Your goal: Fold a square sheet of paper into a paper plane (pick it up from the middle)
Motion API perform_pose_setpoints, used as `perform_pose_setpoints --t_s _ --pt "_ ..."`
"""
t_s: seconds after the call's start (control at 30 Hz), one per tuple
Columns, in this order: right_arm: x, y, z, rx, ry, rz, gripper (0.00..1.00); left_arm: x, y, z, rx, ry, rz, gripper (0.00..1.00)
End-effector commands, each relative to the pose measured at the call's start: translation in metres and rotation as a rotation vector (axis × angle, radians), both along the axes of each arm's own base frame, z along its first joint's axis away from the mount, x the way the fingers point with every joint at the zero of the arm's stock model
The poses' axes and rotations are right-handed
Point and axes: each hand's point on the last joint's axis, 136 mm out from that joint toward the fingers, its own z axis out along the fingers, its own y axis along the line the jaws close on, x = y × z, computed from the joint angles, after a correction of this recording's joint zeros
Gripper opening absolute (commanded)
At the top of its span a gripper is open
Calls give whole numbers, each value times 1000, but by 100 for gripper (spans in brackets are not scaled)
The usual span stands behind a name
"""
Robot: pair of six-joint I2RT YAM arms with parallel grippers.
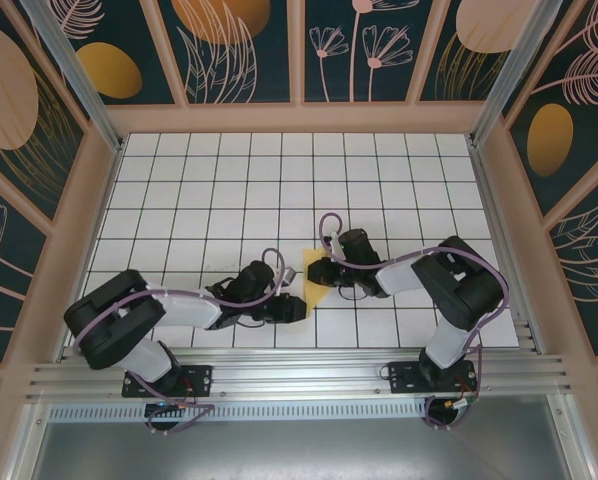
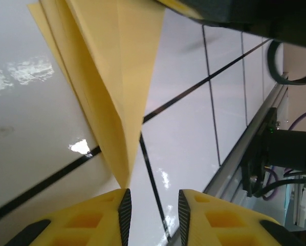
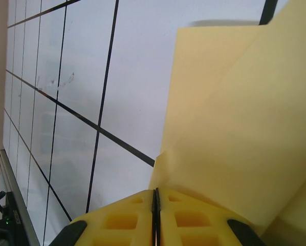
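Near the front middle of the white grid table (image 1: pixel 199 180), the yellow paper (image 1: pixel 317 282) lies folded into a narrow, pointed, creased shape between the two arms' ends. The right gripper (image 1: pixel 312 270) sits at its far side and the left gripper (image 1: pixel 300 308) at its near tip.

From the right wrist, the yellow fingers (image 3: pixel 122 220) are pressed flat together, pad against pad. The paper's layers rise straight out of the seam between them, so this gripper is pinching the sheet at one edge. The rest of the sheet fans up and to the right above the tiles.

From the left wrist, the fingers (image 2: pixel 209 220) stand apart with a clear gap between the black pads. Only table shows through that gap. The paper's pointed tip comes down to just above the left-hand pad, touching or almost touching its top corner and not between the pads.
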Motion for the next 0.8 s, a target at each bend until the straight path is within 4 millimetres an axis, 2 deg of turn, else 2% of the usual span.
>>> perform_pose_setpoints --t_s 0.0,0.1,0.17,0.43,0.77 --pt "-31 -44 -60 -228 124 -39 12 16 3 23 -5 -34 78 30" --pt "-31 -45 -61 -229 122 -42 11 32 -5 43 -36 -67 110 26" --pt "-31 -45 -61 -224 122 -45 11 40 -11 47 -46 -65 125 23" --pt "-32 -45 -65 -223 130 -45 11 52 -29 31 -83 -13 133 20" --pt "-33 -46 -67 -227 140 -50 12 45 -32 5 -69 47 103 18"
